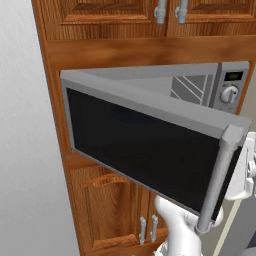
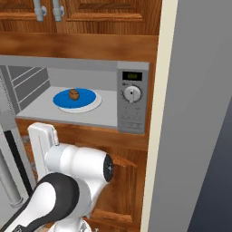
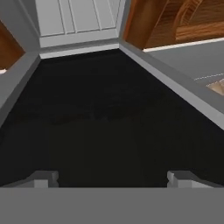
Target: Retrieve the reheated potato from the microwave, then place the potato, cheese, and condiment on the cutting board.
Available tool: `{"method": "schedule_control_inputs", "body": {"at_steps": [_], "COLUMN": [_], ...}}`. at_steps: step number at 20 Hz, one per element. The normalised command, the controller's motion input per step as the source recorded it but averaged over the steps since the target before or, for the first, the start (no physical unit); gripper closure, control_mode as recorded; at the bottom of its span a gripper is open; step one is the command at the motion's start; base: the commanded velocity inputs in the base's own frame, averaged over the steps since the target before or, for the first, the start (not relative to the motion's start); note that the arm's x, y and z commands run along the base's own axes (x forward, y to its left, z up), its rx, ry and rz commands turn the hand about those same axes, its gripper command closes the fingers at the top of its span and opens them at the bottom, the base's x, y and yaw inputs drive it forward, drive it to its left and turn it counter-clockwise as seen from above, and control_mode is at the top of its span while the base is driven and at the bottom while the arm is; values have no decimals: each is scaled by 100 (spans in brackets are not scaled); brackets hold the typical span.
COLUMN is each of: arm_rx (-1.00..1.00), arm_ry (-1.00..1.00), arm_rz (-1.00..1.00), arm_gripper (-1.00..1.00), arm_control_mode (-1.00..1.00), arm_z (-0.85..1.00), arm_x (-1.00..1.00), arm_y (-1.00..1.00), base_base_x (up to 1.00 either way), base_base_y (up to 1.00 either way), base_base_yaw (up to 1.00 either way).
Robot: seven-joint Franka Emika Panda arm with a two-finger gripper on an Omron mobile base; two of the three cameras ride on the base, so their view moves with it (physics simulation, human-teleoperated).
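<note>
The microwave point(image 2: 131, 97) stands open, its dark glass door point(image 1: 145, 145) swung far out to the left. Inside, the potato point(image 2: 74, 94), a small brown lump, rests on a blue plate point(image 2: 86, 100) on the cavity floor. My gripper point(image 3: 112, 179) is open with nothing between its fingertips point(image 3: 43, 178), and it looks close along the door's dark glass point(image 3: 109, 113). In the left base view my white hand point(image 1: 246, 172) sits just past the door's grey handle point(image 1: 220, 185). The cheese, condiment and cutting board are out of view.
Wooden cabinet doors point(image 1: 115, 210) lie below the microwave and more cabinets point(image 2: 113, 13) above it. A tall grey panel point(image 2: 199, 113) stands right of the microwave. A pale wall point(image 1: 25, 150) is at the left.
</note>
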Motion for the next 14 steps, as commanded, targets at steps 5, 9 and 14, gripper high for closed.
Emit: {"method": "schedule_control_inputs", "body": {"at_steps": [5, 9, 14], "arm_rx": [5, 3, 2], "arm_ry": [0, 0, 0], "arm_rz": [0, 0, 0], "arm_gripper": [-100, -100, -100], "arm_control_mode": [-100, -100, -100], "arm_z": [0, -3, -7], "arm_x": [-42, -38, -40], "arm_y": [47, 54, 59], "base_base_x": [0, 0, 0], "base_base_y": [0, 0, 0], "base_base_yaw": [0, 0, 0]}}
